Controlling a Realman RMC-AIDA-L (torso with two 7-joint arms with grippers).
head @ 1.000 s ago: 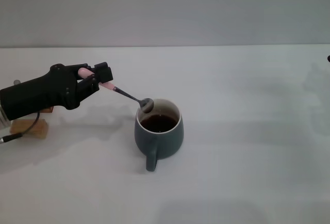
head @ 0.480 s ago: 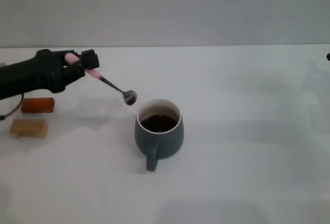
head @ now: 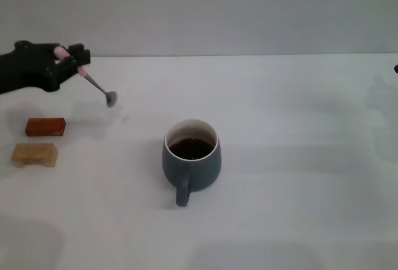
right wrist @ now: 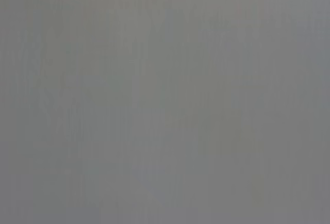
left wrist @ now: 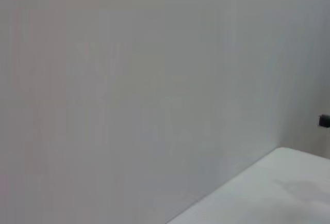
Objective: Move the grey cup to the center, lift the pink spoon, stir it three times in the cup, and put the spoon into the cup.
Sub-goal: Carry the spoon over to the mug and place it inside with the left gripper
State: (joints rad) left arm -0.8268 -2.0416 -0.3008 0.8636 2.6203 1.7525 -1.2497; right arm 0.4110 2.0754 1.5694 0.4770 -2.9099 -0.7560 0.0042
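head view, white table under a plain grey wall.

left gripper: black, raised above the far left part of the table, level with the table's back edge as the head camera sees it. fingers pinched on the pale pink handle of the pink spoon. a short stub of the handle sticks out above the fingers; the metal neck slopes down and toward the robot's right, ending in the silver bowl, which hangs in the air clear of the table. faint shadow on the table below it.

grey cup: dark blue-grey mug, upright, near the middle of the table. white rim and inner wall, dark brown liquid inside. handle points toward the robot. the spoon is well apart from the cup, off to the left and farther back; nothing is in the cup but the liquid.

two small blocks at the left edge, below the gripper in the picture: a reddish-brown block lying flat, and a tan block just nearer the robot. close together, not touching. both well apart from the cup.

right gripper: only a small dark speck shows at the far right edge of the head view; cannot tell its state.

left wrist view: grey wall, a corner of the white table and a small black thing at the right edge only. right wrist view: flat grey, nothing to make out.
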